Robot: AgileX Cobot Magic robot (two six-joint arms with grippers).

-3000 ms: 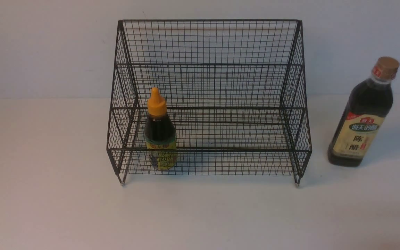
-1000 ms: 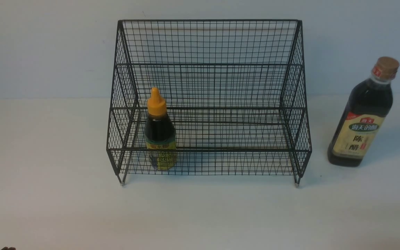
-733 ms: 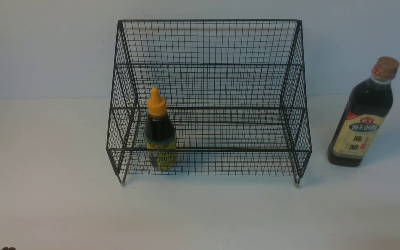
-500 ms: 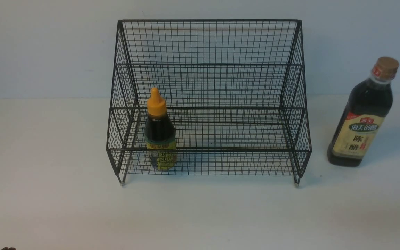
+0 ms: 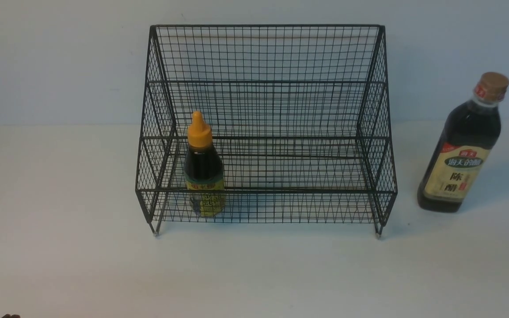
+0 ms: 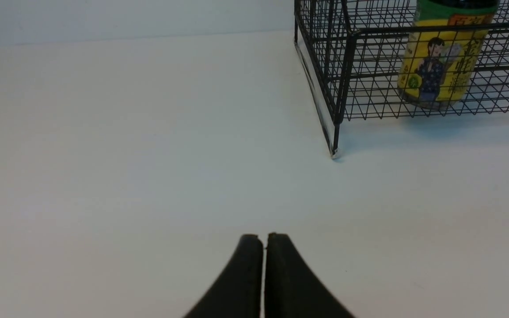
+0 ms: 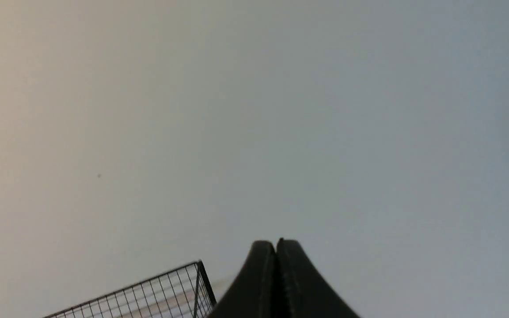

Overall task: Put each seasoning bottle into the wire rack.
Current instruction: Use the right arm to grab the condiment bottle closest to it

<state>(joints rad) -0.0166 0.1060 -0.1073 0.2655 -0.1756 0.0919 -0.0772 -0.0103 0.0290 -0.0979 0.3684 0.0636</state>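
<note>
Standing in the wire rack, the squeeze bottle is done; the tall bottle waits on the desk (left end effector, right end effector: both pressed together).

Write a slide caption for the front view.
Orange-capped squeeze bottle stands in the lower tier of the wire rack; the tall tan-capped bottle stands on the table outside it, to its right.

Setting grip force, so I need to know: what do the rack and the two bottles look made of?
Rack: thin dark metal wire by the look, matte finish, fine open grid.
Small bottle: probably soft plastic, judging by the squeeze shape and orange nozzle cap; yellow printed label.
Tall bottle: clear glass or hard plastic, cannot tell which; tan cap, cream label.
</note>
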